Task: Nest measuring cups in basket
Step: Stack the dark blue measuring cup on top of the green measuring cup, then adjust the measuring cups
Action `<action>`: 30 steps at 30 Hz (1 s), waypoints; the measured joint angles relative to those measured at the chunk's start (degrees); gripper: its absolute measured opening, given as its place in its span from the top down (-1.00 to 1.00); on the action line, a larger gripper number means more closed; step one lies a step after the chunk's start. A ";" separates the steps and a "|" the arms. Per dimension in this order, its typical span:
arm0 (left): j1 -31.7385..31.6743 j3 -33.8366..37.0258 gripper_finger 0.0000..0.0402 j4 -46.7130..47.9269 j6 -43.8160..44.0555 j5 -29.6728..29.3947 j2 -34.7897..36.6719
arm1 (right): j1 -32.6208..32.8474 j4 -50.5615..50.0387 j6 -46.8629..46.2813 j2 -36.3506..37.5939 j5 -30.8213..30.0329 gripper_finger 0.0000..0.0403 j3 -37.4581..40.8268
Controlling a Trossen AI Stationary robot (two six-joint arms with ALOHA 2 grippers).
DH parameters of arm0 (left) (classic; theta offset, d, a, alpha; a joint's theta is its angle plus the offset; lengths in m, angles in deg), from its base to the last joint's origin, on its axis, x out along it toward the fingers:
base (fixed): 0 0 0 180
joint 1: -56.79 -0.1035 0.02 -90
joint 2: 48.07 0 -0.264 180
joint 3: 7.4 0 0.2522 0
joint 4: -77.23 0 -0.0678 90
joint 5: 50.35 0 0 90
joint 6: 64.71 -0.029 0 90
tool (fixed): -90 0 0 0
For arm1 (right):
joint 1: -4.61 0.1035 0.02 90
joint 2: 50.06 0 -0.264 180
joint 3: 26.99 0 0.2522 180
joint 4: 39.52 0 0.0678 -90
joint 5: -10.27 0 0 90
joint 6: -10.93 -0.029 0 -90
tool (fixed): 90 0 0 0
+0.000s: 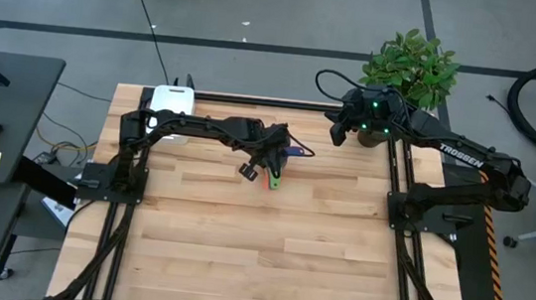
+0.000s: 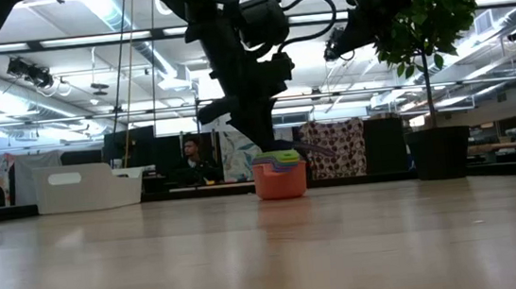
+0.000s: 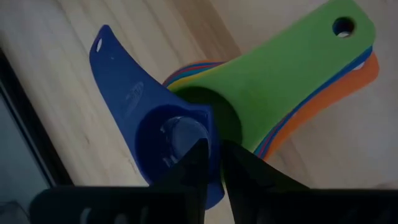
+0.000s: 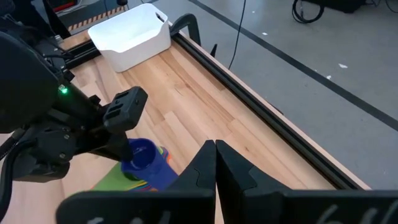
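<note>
While astride dark blue cup, left claw low.

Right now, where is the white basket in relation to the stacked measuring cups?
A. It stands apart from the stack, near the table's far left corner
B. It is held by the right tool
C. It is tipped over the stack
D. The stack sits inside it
A: the high view shows the white basket at the far left corner, apart from the stacked measuring cups under the left tool.

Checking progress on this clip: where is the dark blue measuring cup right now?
In the left wrist view the dark blue measuring cup sits atop the nested stack of cups, mid-table toward the far edge, with the left gripper at its rim.
</note>
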 joint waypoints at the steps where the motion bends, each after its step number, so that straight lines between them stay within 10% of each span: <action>1: 0.00 0.00 0.73 0.04 -0.01 0.02 0.00 | 0.00 0.01 0.00 0.00 0.00 0.98 0.00; 11: 0.00 0.00 0.92 0.50 1.32 0.17 0.00 | 0.00 0.02 0.00 0.00 0.05 0.98 0.00; 21: 0.00 0.00 0.39 0.43 1.76 0.59 0.00 | 0.00 0.04 -1.59 0.00 0.11 0.98 0.00; 30: 0.34 -1.39 0.35 4.64 5.84 -8.13 1.50 | 0.00 -0.06 -1.73 0.00 4.61 0.98 -0.02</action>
